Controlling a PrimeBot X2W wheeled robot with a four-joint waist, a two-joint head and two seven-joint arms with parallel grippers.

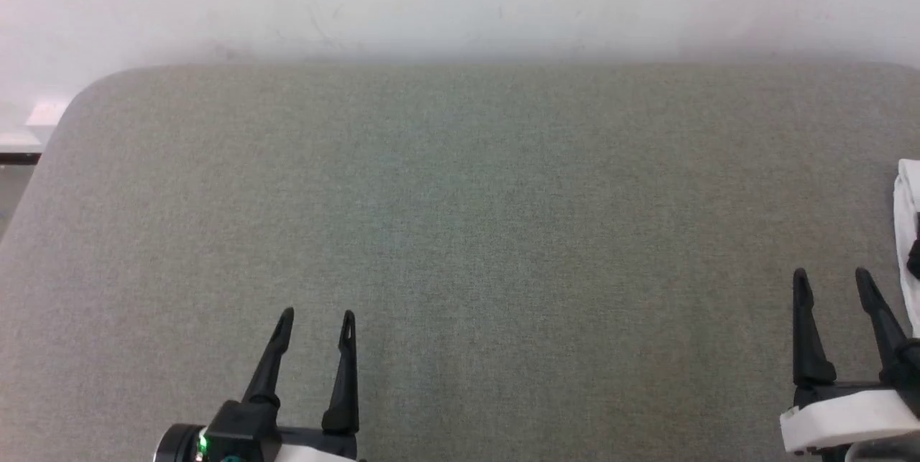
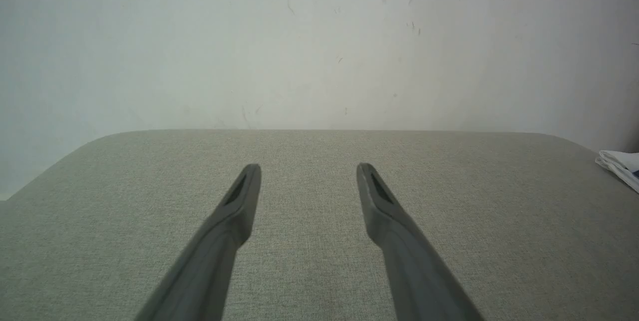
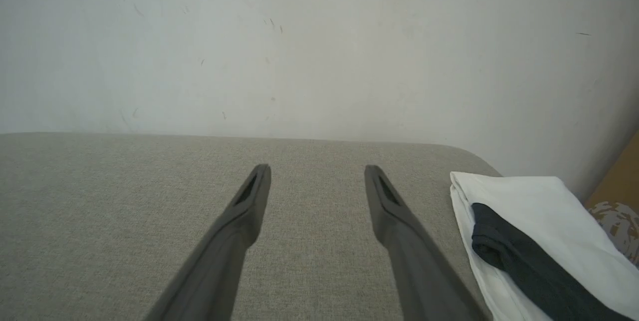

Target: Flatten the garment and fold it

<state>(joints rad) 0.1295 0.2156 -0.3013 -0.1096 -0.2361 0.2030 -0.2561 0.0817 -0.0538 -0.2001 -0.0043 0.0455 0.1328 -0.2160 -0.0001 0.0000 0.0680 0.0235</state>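
Pale scuffed wall (image 1: 460, 2) behind; before it the grey fabric-covered tabletop (image 1: 460, 196) with rounded corners, bare across its middle. The garment (image 3: 539, 211), a white cotton T-shirt with a black sleeve lying over it, sits as a compact bundle at the tabletop's far right edge, partly cut off in the head view. Its long axis runs away from me toward the wall, roughly parallel to my fingers. My right gripper (image 1: 831, 273) hovers just beside it, to its left, not touching; jaws spread wide, nothing between them. My left gripper (image 1: 317, 313) hangs well apart from the garment, over bare tabletop; jaws likewise wide and empty. Judgement: the right arm is the nearer, but no reach is needed. Flattening is already done; the bundle is folded and set aside.
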